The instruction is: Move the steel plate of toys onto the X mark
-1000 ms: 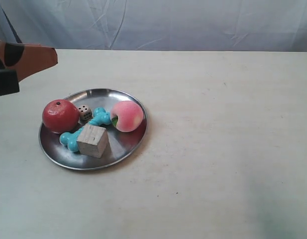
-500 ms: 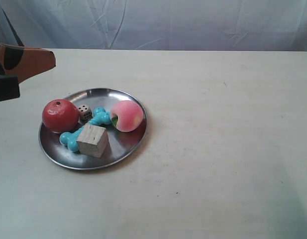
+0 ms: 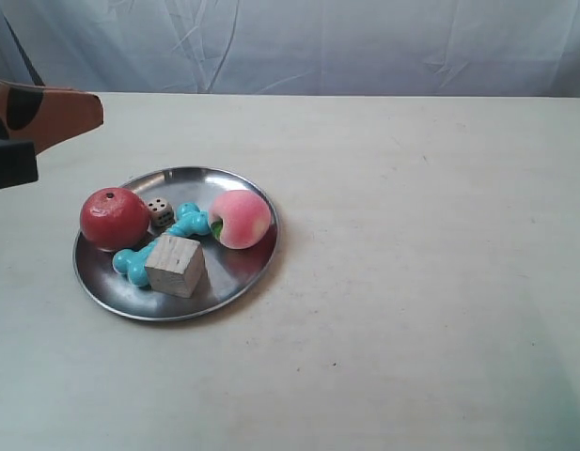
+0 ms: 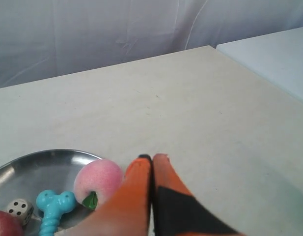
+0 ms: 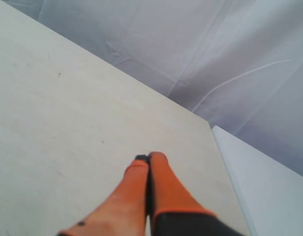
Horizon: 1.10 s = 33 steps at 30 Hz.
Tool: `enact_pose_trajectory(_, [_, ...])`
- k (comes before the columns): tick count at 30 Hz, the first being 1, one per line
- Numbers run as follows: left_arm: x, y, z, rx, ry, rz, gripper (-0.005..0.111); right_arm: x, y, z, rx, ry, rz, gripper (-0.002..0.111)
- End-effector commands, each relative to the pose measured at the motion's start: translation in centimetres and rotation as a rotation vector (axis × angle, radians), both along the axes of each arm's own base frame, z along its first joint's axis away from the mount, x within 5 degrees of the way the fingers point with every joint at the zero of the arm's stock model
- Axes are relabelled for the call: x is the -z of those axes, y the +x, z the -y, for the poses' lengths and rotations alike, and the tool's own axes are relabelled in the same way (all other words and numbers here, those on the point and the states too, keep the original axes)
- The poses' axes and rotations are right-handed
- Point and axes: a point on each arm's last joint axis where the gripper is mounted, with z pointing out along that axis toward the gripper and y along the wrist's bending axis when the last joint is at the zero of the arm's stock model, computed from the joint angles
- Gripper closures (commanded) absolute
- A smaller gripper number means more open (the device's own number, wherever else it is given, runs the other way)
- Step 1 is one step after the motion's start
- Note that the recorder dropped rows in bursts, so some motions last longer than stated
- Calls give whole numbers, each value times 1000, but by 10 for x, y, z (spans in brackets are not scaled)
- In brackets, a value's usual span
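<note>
The steel plate (image 3: 244, 278) lies on the table at the exterior view's left and holds the toys: a red fruit (image 3: 114, 218), a pink peach (image 3: 241, 219), a turquoise dumbbell (image 3: 183, 225), a wooden cube (image 3: 175, 265) and a white die (image 3: 160, 211). My left gripper (image 3: 100, 111) hovers shut and empty high above the table on the plate's near left side. In the left wrist view that gripper (image 4: 152, 157) points past the peach (image 4: 98, 181), over the plate (image 4: 38, 164). My right gripper (image 5: 150, 156) is shut and empty above bare table. No X mark shows.
A pale cloth backdrop (image 3: 318, 42) hangs behind the table's far edge. A second white surface (image 5: 269, 187) adjoins the table beyond its edge; it also appears in the left wrist view (image 4: 274, 54). The table (image 3: 431, 244) at the exterior view's right carries only tiny specks.
My left gripper has barely moved. The plate and toys have not moved.
</note>
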Motion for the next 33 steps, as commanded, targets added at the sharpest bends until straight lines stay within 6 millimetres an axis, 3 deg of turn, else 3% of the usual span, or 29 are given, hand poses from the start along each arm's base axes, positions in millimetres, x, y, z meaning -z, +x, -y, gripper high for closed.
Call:
enact_pose_trajectory(1, [0, -1, 1, -2, -7, 0, 107, 0, 0, 0, 6, 4, 7, 108])
enact_pose_trajectory(9, [-5, 3, -9, -126, 23, 76, 107, 0, 0, 0, 6, 4, 7, 108])
enact_pose_trajectory(14, [-12, -31, -13, -125, -50, 166, 107, 0, 0, 0, 5, 7, 8, 108])
enact_pose_trajectory(19, [3, -74, -23, -140, -168, 241, 107, 0, 0, 0, 5, 7, 8, 108])
enact_pose_trajectory(23, [4, -97, -28, -132, -171, 342, 107, 0, 0, 0, 5, 7, 8, 108])
enact_pose_trajectory(28, [4, -102, -30, -137, -162, 381, 107, 0, 0, 0, 5, 7, 8, 108])
enact_pose_trajectory(33, [21, -101, -30, -145, -169, 332, 107, 0, 0, 0, 5, 7, 8, 108])
